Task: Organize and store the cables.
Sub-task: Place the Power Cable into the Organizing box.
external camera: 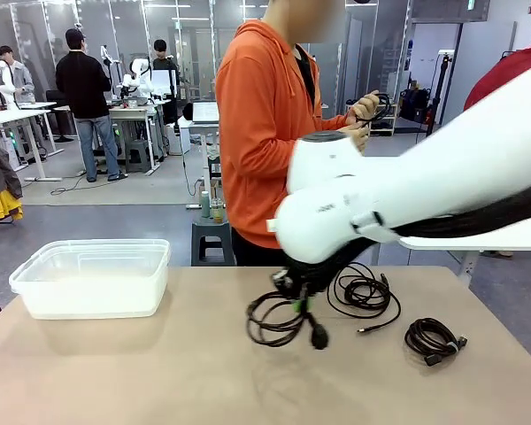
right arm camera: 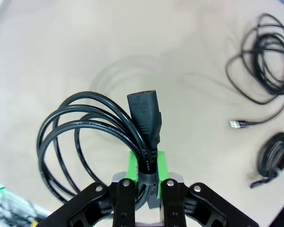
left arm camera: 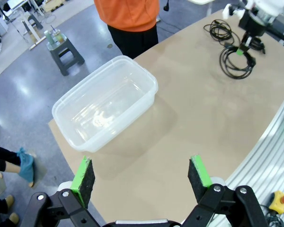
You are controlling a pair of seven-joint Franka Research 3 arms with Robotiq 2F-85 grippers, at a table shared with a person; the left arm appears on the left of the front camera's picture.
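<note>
My right gripper (external camera: pixel 298 304) hangs just above the middle of the table, shut on a coiled black cable (external camera: pixel 267 323) whose plug (external camera: pixel 319 338) dangles below. In the right wrist view the gripper (right arm camera: pixel 146 176) pinches that cable (right arm camera: pixel 104 127) just behind its plug (right arm camera: pixel 144 113). A loose cable (external camera: pixel 365 292) and a tightly wound one (external camera: pixel 434 338) lie on the table to the right. The person in orange holds another cable (external camera: pixel 373 108) in both hands. Over the table's left end my left gripper (left arm camera: pixel 141 174) stands open and holds nothing.
A clear plastic bin (external camera: pixel 88 299) sits at the table's left end, with nothing in it; the left wrist view shows the bin (left arm camera: pixel 113 130) from above. A small stool (external camera: pixel 212 235) stands beyond the far edge beside the person. Bare tabletop lies between bin and cables.
</note>
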